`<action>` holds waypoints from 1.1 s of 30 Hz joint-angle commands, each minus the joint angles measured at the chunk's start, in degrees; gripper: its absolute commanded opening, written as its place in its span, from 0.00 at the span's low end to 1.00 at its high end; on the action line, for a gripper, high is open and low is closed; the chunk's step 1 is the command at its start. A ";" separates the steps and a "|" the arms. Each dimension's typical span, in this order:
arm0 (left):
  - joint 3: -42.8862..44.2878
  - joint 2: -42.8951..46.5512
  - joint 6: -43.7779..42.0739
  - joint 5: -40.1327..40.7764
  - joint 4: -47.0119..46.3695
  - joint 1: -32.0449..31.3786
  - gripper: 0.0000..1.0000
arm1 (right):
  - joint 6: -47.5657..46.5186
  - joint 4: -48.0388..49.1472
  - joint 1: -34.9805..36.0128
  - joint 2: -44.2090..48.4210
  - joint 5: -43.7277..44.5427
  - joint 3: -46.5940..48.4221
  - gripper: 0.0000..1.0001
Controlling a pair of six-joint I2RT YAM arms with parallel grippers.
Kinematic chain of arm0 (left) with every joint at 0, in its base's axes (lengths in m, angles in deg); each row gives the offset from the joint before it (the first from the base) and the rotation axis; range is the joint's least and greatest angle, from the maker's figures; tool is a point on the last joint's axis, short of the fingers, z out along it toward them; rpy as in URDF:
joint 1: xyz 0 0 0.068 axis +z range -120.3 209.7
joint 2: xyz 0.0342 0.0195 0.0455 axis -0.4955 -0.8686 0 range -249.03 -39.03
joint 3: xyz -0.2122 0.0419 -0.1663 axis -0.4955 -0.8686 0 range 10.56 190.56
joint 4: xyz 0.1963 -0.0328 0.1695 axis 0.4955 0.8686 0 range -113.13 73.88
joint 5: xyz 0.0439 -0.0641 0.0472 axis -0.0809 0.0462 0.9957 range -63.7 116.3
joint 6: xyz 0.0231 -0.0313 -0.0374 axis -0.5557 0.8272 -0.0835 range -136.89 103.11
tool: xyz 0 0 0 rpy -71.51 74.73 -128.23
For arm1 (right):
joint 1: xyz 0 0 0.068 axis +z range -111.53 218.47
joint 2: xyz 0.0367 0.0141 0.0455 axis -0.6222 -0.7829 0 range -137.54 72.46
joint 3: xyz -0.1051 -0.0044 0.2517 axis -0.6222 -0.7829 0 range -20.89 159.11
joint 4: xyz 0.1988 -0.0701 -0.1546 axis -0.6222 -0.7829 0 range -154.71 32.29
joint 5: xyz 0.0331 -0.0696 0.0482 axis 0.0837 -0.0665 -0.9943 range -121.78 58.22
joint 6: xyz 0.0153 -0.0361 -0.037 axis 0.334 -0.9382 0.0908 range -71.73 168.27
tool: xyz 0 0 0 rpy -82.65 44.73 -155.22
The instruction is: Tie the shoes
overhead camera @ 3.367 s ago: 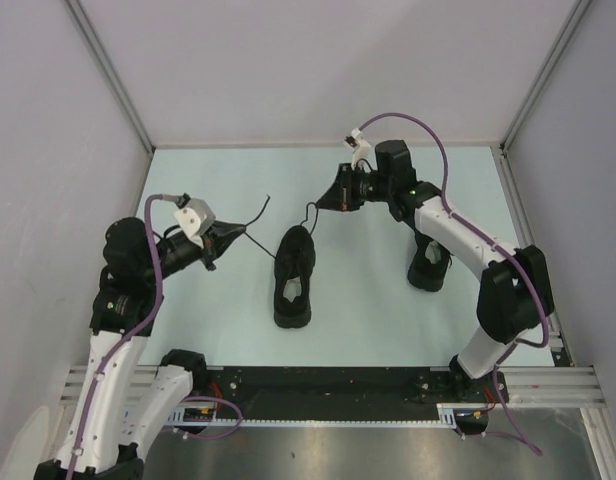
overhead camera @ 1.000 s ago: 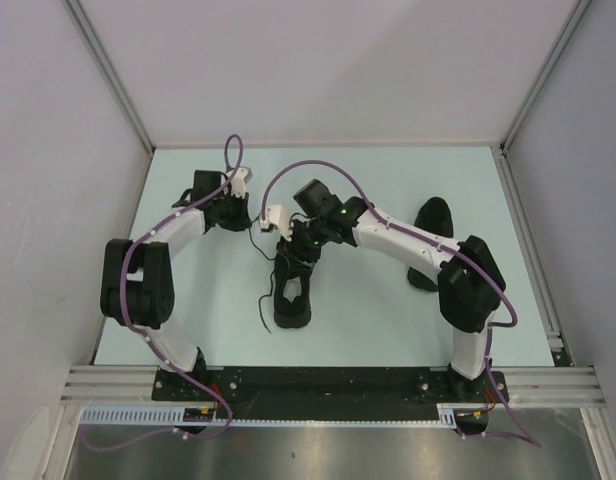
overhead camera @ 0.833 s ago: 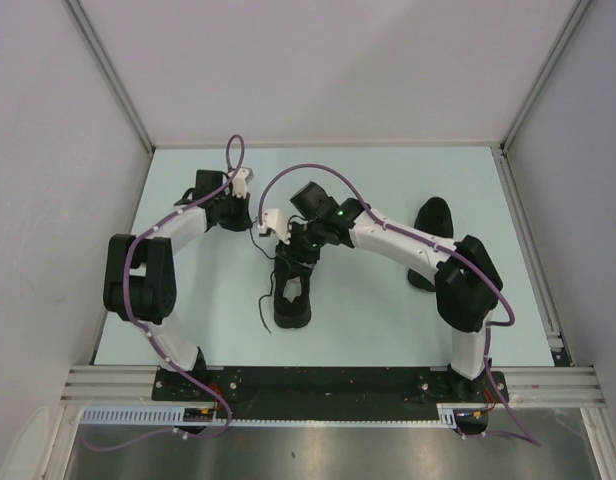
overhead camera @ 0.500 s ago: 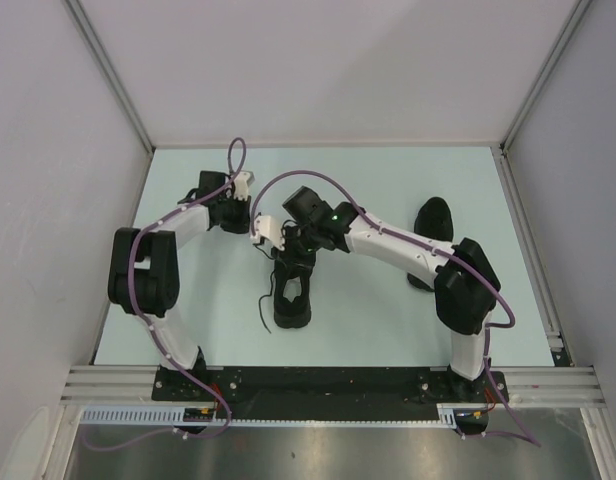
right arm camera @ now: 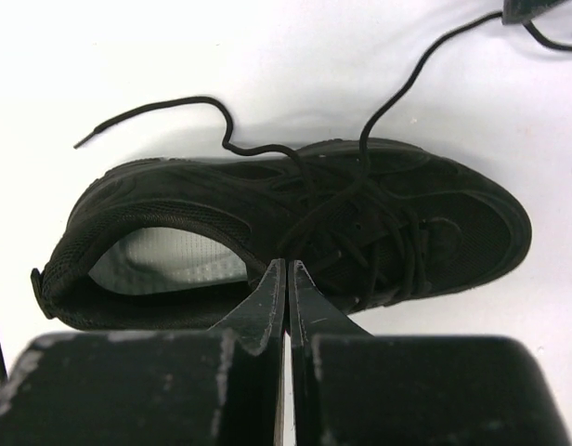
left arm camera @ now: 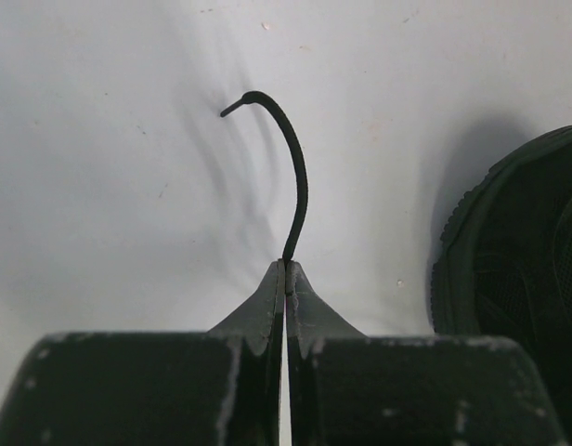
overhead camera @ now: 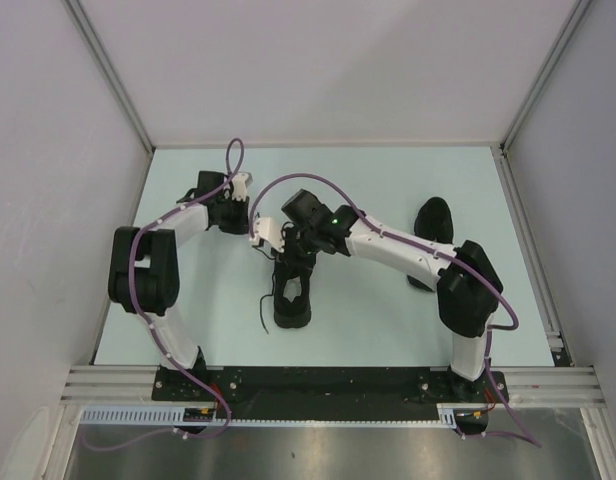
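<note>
My left pincer (left arm camera: 286, 269) is shut tight, tip against tip, and pinches a thin black lace (left arm camera: 300, 177) right at its points. The short length past the grip rises, curls over to the left and ends in the air above the pale table (left arm camera: 128, 204), free of it as far as I can see. The toe of the black shoe (left arm camera: 518, 269) sits just beside it at the right edge of my left wrist view. My right pincer (right arm camera: 286, 269) is closed too, its tips meeting with no gap, low over the lacing at the mouth of the shoe (right arm camera: 453, 214). I cannot tell whether a strand is caught between them or they only touch the crossings. Just to their left the grey insole (right arm camera: 165, 260) shows through the opening. From the lacing one strand climbs away toward the upper right corner of that view, and a loose end (right arm camera: 156, 110) lies snaking on the table beyond the heel side. From above, the shoe (overhead camera: 293, 300) stands near the table's middle, toe away from my bases, with both wrists crowded at its far end.
</note>
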 commanded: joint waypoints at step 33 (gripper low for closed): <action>-26.74 42.50 -112.03 -14.62 46.85 -9.92 0.49 | 19.56 8.47 -7.92 4.80 -10.10 -3.96 0.00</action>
